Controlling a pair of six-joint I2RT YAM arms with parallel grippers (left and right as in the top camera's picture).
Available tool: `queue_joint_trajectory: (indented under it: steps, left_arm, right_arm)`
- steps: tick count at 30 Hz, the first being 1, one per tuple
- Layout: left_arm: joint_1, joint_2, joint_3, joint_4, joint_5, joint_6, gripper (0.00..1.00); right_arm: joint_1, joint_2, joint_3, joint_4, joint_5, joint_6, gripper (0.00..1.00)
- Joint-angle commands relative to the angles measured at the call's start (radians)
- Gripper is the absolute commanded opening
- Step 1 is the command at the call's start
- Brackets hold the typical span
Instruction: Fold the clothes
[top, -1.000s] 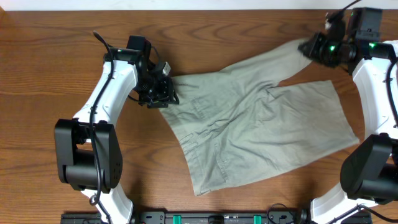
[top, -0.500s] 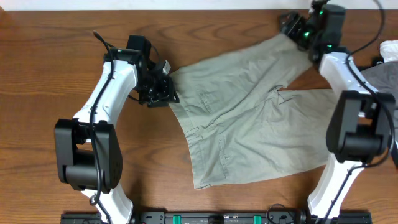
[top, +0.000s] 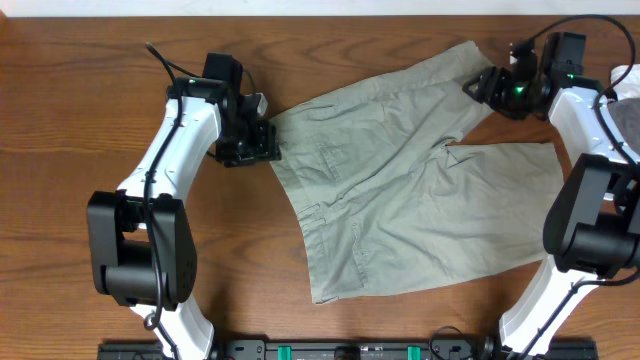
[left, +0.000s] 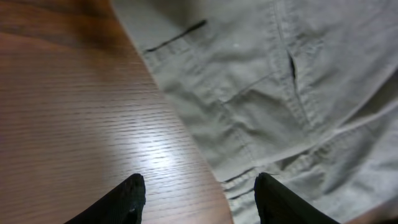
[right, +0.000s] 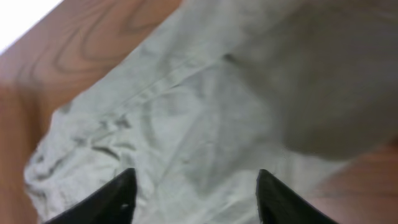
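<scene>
Little crowded the shorts: a scrap of pale cloth lay cut off at the right edge of the counter, and a black rail with green fittings ran along the near edge, both well apart from the garment. The two white arms themselves were the nearest things, one bent in from each side. The shorts lay spread flat across the middle of the counter, the waistband facing the left edge and slanting toward the near edge. One leg reached toward the far right corner and the other toward the right edge. The left end effector sat at the far end of the waistband. Its dark fingers stood wide apart over the line where cloth met bare wood, gripping nothing. The right end effector hung at the hem of the far leg, its fingers likewise spread wide over wrinkled fabric (the wrist view was blurred, so contact with the cloth could not be told). The counter was brown wood with a strong grain, glossy under the light, and a white strip showed beyond its far edge.
</scene>
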Motion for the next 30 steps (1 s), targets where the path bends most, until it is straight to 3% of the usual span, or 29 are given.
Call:
queue_joint_trajectory:
  steps: [1,2,9,13,23,27,30]
  left_arm:
    - [0.000,-0.001,0.009,0.002,-0.047,0.008,0.59]
    - [0.000,-0.001,0.009,0.001,-0.046,0.008,0.59]
    - [0.000,-0.001,0.009,-0.009,-0.004,0.005,0.58]
    - [0.000,-0.001,0.009,-0.020,-0.001,0.005,0.58]
    - [0.000,-0.001,0.009,-0.008,-0.002,0.005,0.59]
    - [0.000,-0.001,0.009,-0.003,-0.002,0.005,0.59]
    - [0.000,-0.001,0.009,-0.003,-0.002,0.005,0.59]
  right_arm:
    - [0.063,-0.018,-0.004,0.025,-0.027,-0.047,0.36]
    - [0.079,-0.012,-0.005,0.043,-0.022,-0.038,0.27]
    - [0.174,0.121,-0.005,0.233,0.156,0.204,0.19]
    - [0.192,0.198,-0.005,0.387,0.135,0.355,0.05]
    - [0.260,0.271,-0.005,0.443,0.189,0.476,0.05]
    - [0.279,0.337,-0.005,0.607,0.190,0.511,0.05]
    - [0.283,0.384,-0.005,0.837,0.180,0.565,0.05]
